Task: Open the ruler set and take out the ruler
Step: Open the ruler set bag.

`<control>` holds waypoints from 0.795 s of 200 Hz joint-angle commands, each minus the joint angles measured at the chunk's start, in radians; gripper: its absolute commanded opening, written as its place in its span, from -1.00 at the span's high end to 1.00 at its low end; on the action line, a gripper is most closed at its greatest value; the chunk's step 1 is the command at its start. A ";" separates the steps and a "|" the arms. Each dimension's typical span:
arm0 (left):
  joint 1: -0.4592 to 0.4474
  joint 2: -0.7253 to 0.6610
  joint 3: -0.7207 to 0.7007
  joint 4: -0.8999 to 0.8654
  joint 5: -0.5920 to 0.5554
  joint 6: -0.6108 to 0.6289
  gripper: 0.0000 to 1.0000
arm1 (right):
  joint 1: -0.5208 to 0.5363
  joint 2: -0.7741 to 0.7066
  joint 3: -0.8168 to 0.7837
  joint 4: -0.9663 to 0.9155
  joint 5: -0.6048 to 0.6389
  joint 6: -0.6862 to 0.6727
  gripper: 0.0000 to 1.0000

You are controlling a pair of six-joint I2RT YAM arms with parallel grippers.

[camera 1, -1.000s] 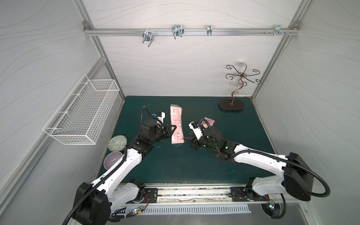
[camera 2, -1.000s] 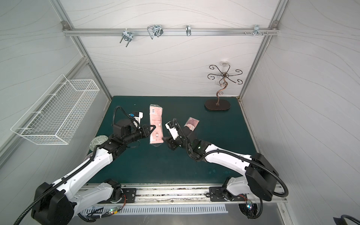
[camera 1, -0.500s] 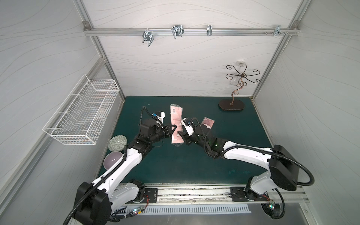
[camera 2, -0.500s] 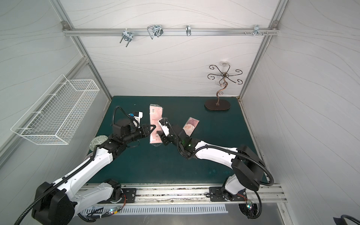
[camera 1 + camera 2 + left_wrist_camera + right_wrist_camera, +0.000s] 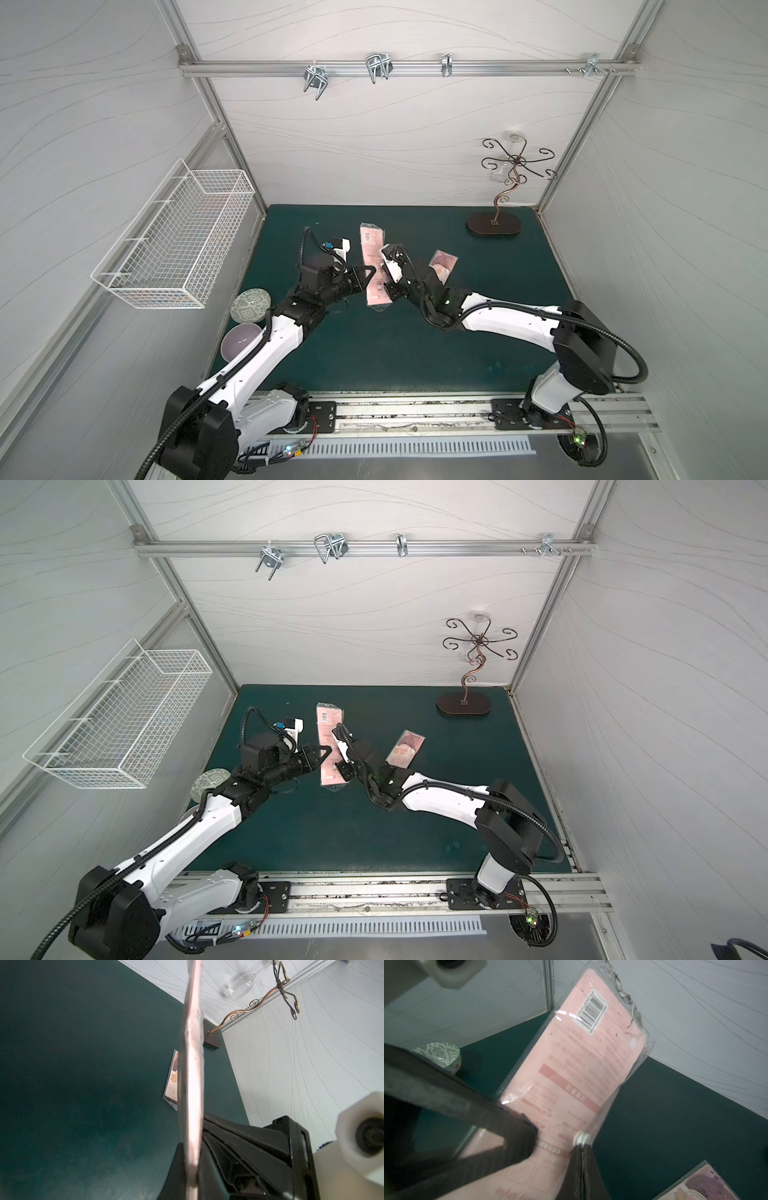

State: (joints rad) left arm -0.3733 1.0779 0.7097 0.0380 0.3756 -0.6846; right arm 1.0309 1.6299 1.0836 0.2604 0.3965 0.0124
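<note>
The ruler set point(image 5: 374, 266) is over the middle of the desk point(image 5: 415, 345), between the left hand point(image 5: 371, 277) and right hand point(image 5: 390, 286). A packet point(image 5: 444, 262) lies right of it, a stand point(image 5: 493, 226) in the back right corner, a bowl point(image 5: 250, 306) at the left edge.

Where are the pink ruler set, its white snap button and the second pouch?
pink ruler set point(image 5: 371, 249): in a top view, upper pink back.
white snap button point(image 5: 582, 1139): right wrist view, its middle.
second pouch point(image 5: 405, 749): in a top view, printed face.
</note>
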 commanded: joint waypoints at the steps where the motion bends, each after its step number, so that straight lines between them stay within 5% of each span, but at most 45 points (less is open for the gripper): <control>1: -0.016 -0.029 0.037 0.113 0.098 0.000 1.00 | -0.046 0.038 0.016 -0.122 0.043 0.048 1.00; 104: -0.016 -0.018 0.012 0.151 0.166 0.036 1.00 | -0.279 -0.083 -0.068 -0.075 -0.476 0.436 1.00; 159: -0.016 -0.028 -0.004 0.151 0.151 0.045 1.00 | -0.334 -0.094 -0.101 -0.063 -0.526 0.544 1.00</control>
State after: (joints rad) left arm -0.3847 1.0843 0.7013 0.1177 0.4736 -0.6636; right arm 0.7448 1.5398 0.9989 0.2279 -0.1799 0.4721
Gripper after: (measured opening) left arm 0.099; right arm 0.045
